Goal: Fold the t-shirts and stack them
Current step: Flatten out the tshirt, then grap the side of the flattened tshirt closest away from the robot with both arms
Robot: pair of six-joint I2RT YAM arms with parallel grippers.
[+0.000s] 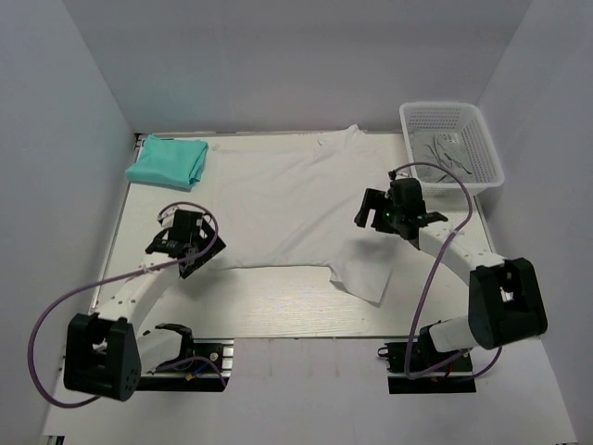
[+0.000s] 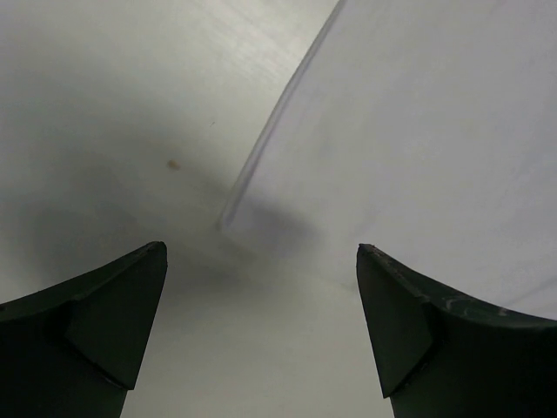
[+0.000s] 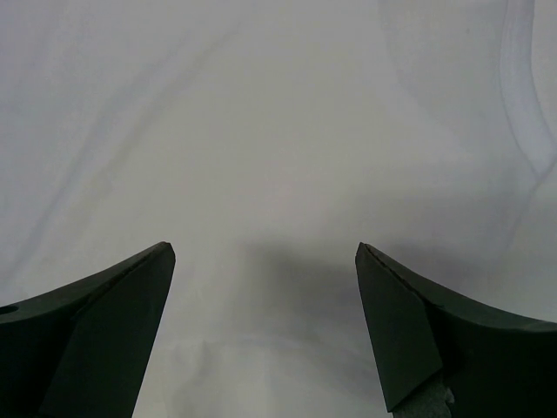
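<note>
White t-shirt (image 1: pixel 278 199) spread flat, both grippers open above it.

It lies on the table (image 1: pixel 278 311) with its long axis running left to right and its sleeves at the right end. The left gripper (image 2: pixel 261 248), jaws wide apart, hangs at the shirt's near-left corner, which shows just ahead between the fingers. The right gripper (image 3: pixel 265 248), equally spread, hovers over cloth near the sleeves. Bare table borders the shirt's near edge. The folded teal t-shirt (image 1: pixel 167 160) sits off its far-left corner and a basket (image 1: pixel 451 106) off its far-right.
</note>
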